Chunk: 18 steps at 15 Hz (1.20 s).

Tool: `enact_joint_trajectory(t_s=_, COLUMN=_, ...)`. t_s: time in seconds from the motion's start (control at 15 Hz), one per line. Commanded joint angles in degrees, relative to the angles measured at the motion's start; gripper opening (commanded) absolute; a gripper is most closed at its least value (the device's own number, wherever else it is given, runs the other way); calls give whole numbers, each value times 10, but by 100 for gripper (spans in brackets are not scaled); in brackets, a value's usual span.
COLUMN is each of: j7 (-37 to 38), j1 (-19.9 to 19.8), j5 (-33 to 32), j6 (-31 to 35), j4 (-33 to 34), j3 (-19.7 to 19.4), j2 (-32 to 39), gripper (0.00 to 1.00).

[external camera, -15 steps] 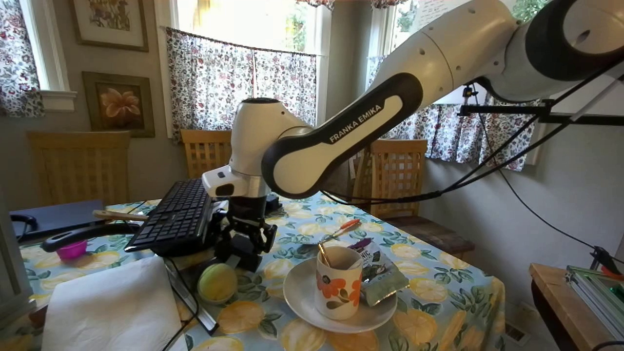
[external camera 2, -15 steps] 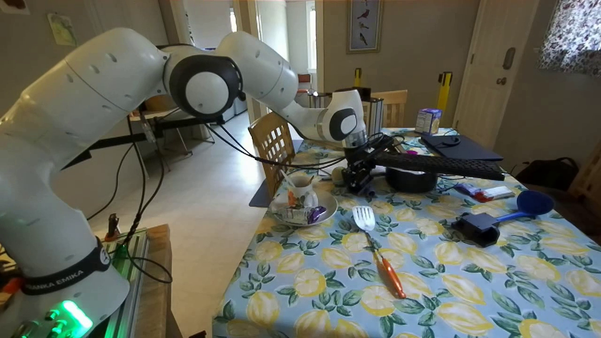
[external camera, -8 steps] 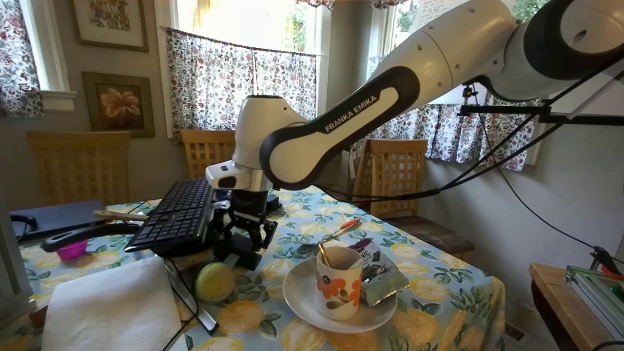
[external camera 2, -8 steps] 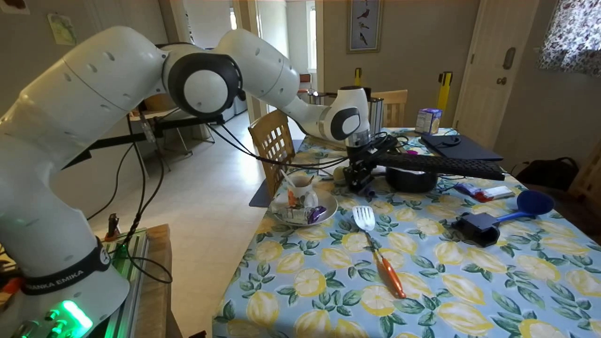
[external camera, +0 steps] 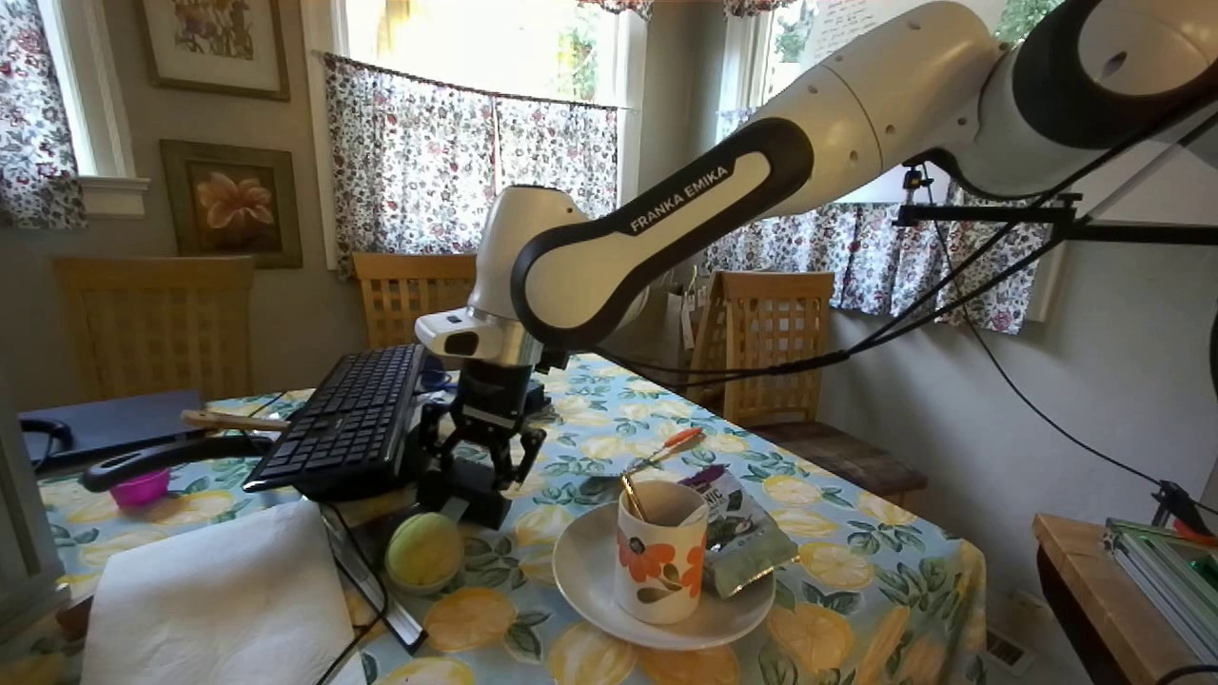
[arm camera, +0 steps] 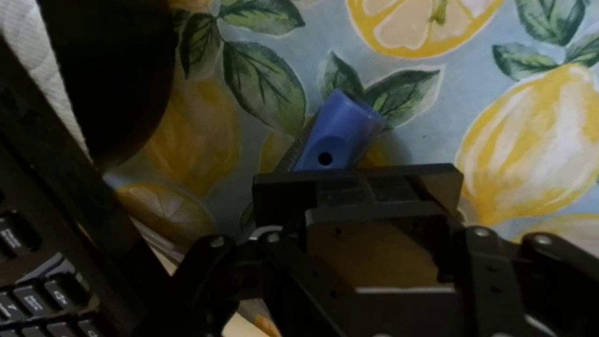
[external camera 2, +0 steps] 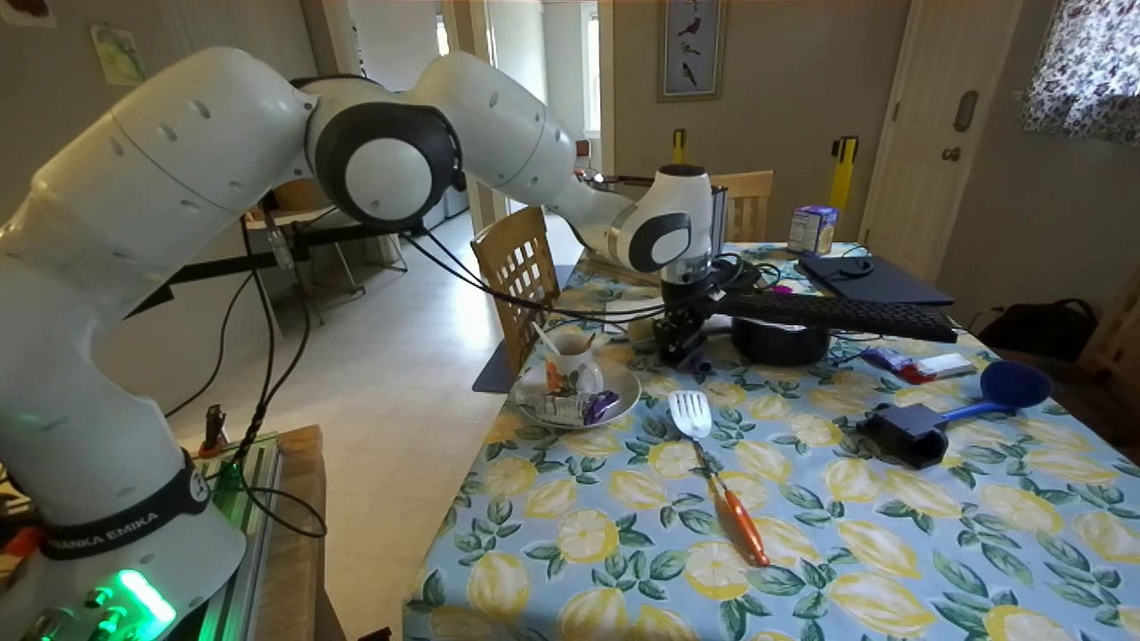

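My gripper points down beside the keyboard, and it also shows in the wrist view and in an exterior view. Its fingers are partly spread and stand on both sides of a black block. The block fills the gap between the fingers in the wrist view; the pad contact itself is hidden. The block is low over the tablecloth; I cannot tell whether it touches. A blue handle lies on the cloth just beyond the block. A yellow-green ball sits close beside the block.
A black keyboard rests across a black pot beside my gripper. A plate holds a flowered mug and a snack packet. An orange-handled turner, blue ladle and napkin lie around.
My wrist has shifted right in one exterior picture and tilted, while the fingers stay at the block. The block has hardly moved. The ball shifted slightly left, then back.
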Motion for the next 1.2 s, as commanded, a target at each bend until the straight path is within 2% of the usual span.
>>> enact_joint_trajectory(t_s=0.0, j7=-68, j1=-32, j5=45, j6=32, j4=-71, j3=25, j2=-41, gripper=34)
enact_joint_trajectory(t_s=0.27, j7=-97, j1=-51, j5=64, j6=49, j4=-131, j3=26, j2=-78, gripper=34)
enact_joint_trajectory(t_s=0.53, j7=-93, j1=-56, j5=66, j6=51, j4=-189, j3=12, j2=-128, gripper=34)
enact_joint_trajectory(t_s=0.73, j7=-63, j1=-44, j5=53, j6=65, j4=-222, j3=-17, j2=-161, gripper=34)
enact_joint_trajectory(t_s=0.8, j7=-81, j1=-40, j5=59, j6=41, j4=-168, j3=-11, j2=-118, gripper=59)
enact_joint_trajectory(t_s=0.93, j7=-78, j1=-40, j5=57, j6=46, j4=-187, j3=-19, j2=-136, gripper=59)
enact_joint_trajectory(t_s=1.0, j7=-77, j1=-40, j5=57, j6=46, j4=-192, j3=-20, j2=-140, gripper=34)
enact_joint_trajectory(t_s=1.13, j7=-72, j1=-29, j5=54, j6=18, j4=-165, j3=-24, j2=-126, gripper=34)
